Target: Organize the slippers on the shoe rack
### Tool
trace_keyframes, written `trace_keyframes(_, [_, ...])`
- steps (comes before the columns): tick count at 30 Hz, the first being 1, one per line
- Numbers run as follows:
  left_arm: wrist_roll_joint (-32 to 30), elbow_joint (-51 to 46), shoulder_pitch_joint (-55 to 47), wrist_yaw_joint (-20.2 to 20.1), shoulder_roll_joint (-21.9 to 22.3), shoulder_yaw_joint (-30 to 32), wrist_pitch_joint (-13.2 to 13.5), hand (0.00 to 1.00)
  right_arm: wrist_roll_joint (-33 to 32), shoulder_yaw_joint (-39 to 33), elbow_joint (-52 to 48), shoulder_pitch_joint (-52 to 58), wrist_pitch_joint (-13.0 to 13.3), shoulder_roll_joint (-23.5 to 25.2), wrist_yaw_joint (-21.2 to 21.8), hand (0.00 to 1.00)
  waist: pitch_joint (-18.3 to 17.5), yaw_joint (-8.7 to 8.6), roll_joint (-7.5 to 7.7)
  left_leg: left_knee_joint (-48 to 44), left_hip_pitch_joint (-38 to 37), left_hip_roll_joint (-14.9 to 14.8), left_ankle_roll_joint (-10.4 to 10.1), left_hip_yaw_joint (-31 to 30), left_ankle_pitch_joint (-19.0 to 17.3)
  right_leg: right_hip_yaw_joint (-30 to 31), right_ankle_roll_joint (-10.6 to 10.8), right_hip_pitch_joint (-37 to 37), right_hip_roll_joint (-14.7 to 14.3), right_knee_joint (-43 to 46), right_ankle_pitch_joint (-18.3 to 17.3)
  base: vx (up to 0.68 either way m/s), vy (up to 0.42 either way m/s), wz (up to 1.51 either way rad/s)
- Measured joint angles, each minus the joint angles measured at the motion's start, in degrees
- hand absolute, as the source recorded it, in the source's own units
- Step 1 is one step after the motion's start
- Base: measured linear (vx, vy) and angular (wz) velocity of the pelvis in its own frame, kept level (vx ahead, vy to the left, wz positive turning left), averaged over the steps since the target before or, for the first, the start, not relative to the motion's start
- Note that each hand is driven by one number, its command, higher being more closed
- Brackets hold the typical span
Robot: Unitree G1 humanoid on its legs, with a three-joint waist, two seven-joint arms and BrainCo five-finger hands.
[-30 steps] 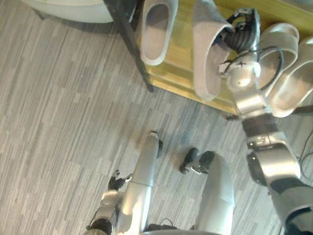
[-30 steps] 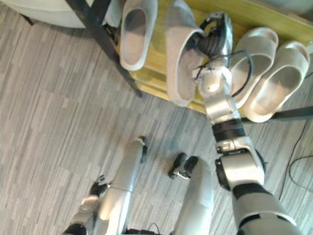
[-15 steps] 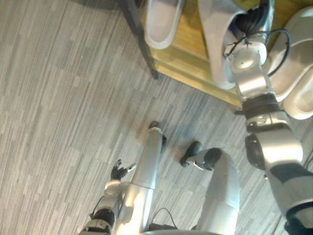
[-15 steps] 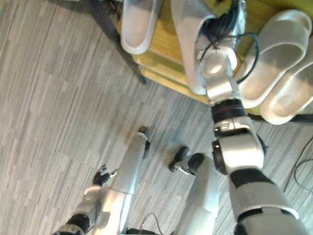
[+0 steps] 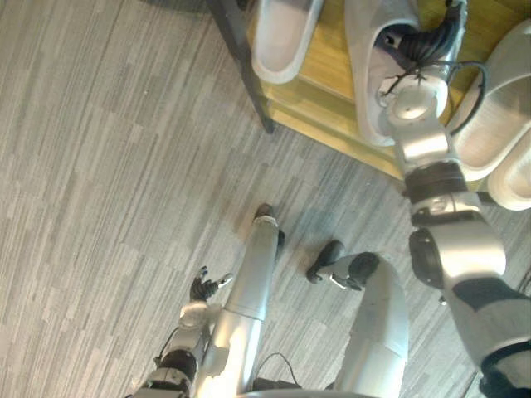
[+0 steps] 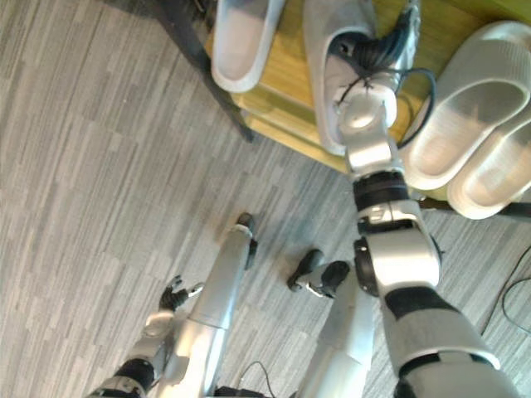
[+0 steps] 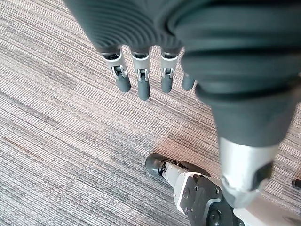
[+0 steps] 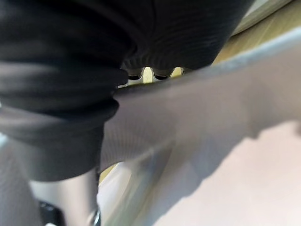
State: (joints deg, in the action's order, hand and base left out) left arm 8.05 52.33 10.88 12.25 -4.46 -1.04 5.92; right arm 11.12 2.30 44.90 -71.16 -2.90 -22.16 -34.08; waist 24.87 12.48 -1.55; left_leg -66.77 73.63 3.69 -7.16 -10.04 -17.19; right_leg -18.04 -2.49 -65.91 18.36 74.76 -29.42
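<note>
While the right hand [image 5: 425, 37] hides unreadably in the moulded foam slipper [image 5: 365, 91], left fingers [image 7: 143, 87] hang straight.

Left hand [image 7: 136, 33] hangs over the floor [image 7: 56, 136], and the dark ribbed cover looms large right up against the camera, its ridges curving across the back of the hand and on over the wrist. Past the edge of the cover come the silver fingers [image 7: 142, 80], side by side in a row, straight and relaxed, dark tips aimed down at the floor and apart from it. The finger nearest the wrist's bulge is half hidden behind it. Beneath them the floor is grey, streaked in narrow light and dark lines, laid in long strips that run slantwise, some bands darker than their neighbours.
</note>
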Motion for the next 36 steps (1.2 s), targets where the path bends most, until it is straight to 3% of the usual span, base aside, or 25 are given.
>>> trace_keyframes(22, [0.0,0.8,0.1,-0.2,0.9,5.7,-0.2,0.0,-0.1,1.0,-17.7,12.6,1.2,2.4,4.7,0.0,-0.2,-1.35,0.13,2.8,-4.3,-3.3,-0.2,1.6,0.1,0.3,-1.8,3.3,-2.6,-3.8,1.5,-0.01,0.031,-0.06])
trace_keyframes(30, [0.0,1.2,-0.3,-0.3,0.7,9.0,-0.4,0.0,-9.9,0.8,-26.2,23.4,5.6,12.0,5.3,0.0,-1.1,-2.5,1.85,4.0,-5.8,-4.2,-0.2,2.4,0.1,0.7,-1.2,4.2,-3.4,-5.2,1.8,0.0,0.011,-0.05])
trace_keyframes(36, [-0.2,1.1,-0.3,-1.2,1.1,11.1,-0.9,0.0,-16.2,0.2,-28.7,29.3,8.0,17.6,6.8,0.0,-1.2,-3.24,1.93,4.5,-7.4,-4.3,-0.2,2.2,0.1,0.5,-0.9,6.0,-3.6,-6.1,2.0,0.0,0.0,0.0])
